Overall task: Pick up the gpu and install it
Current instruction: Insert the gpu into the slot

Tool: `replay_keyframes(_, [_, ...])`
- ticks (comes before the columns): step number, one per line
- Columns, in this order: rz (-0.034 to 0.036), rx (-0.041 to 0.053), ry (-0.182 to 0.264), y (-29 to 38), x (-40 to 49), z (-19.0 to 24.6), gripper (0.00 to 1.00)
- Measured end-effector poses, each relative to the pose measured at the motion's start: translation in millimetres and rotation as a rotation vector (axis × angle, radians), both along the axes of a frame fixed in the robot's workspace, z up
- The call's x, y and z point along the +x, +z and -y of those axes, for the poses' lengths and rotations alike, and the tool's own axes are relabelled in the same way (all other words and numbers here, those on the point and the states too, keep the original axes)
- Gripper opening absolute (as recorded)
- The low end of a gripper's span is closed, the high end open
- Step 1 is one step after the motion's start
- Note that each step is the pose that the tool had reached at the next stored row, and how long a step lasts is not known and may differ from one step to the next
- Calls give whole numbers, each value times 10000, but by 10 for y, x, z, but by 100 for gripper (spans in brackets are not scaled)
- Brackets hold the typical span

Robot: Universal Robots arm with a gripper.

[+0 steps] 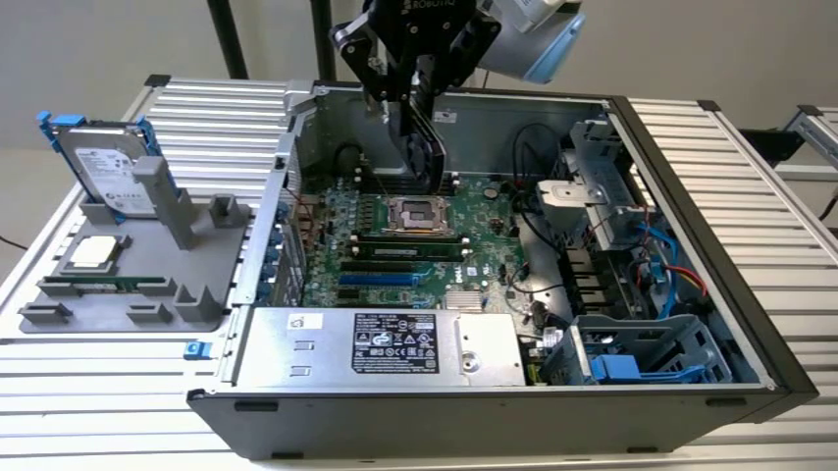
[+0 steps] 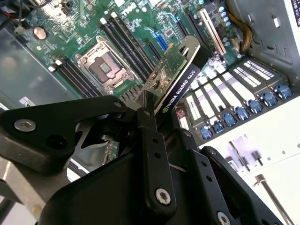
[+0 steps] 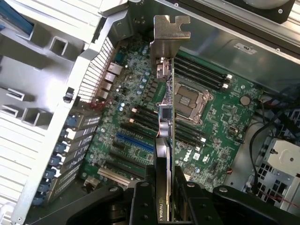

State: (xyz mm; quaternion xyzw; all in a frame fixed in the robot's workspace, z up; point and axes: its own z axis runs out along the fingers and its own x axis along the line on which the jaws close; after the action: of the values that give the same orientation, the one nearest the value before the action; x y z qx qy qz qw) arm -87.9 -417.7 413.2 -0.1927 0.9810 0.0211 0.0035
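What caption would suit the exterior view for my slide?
The gripper holds the graphics card upright above the motherboard inside the open computer case, not yet seated.

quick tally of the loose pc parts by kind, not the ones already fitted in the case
gpu: 1, held in the gripper
hard drive: 1, on the grey holder
processor chip: 1, on the grey holder
memory stick: 1, on the grey holder
total: 4
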Motion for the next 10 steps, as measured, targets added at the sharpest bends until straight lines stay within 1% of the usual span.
replay_keyframes(10, [0, 0, 166, 0, 0, 0, 0])
